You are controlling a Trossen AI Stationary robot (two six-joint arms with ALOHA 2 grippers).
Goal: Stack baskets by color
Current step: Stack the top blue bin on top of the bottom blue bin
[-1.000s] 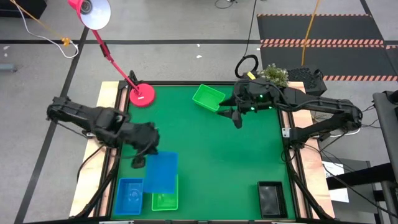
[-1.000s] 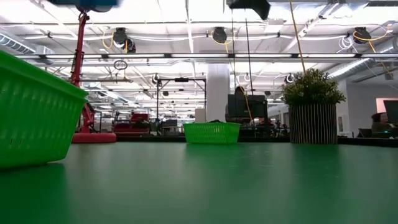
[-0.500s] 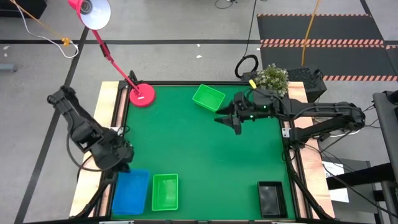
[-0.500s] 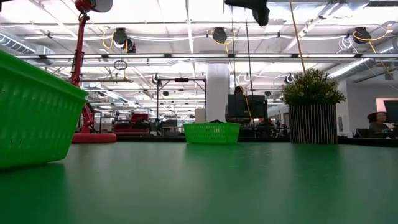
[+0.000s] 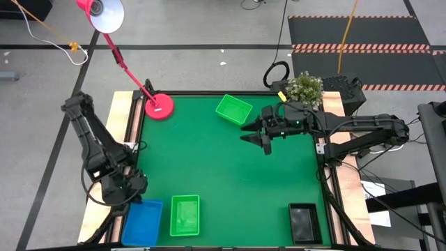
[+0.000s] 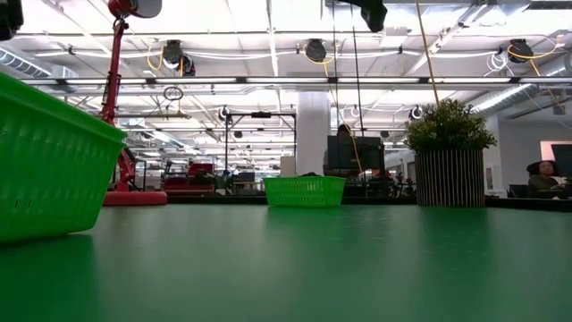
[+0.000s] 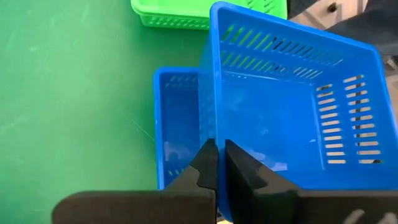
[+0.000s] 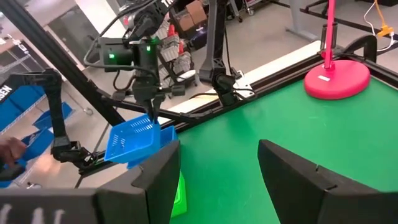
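Note:
My left gripper (image 5: 127,197) is at the table's near left corner, shut on a blue basket (image 5: 143,222). The left wrist view shows this basket (image 7: 292,118) tilted above a second blue basket (image 7: 177,124) that stands on the mat. One green basket (image 5: 185,215) rests beside them on its base, another (image 5: 233,109) sits near the far edge, and a black basket (image 5: 303,222) is at the near right. My right gripper (image 5: 261,137) hovers open right of the far green basket, nothing between its fingers (image 8: 292,174). My left gripper pinches the blue basket's wall at its top rim (image 7: 214,134), one finger inside and one outside. The fingers slant down from above. The basket hangs tilted below them (image 8: 134,142), over the other blue basket; whether the two touch, I cannot tell.
A pink lamp base (image 5: 159,107) stands at the far left corner, its arm reaching beyond the table. A potted plant (image 5: 305,86) sits at the far right corner. The green mat's middle (image 5: 230,181) is bare. A person shows far off in the room (image 6: 541,174).
My left gripper has swung from above the near green basket toward the table's near left corner and gone down, carrying the blue basket along. The basket now hangs over the other blue basket, and the green basket it covered shows again.

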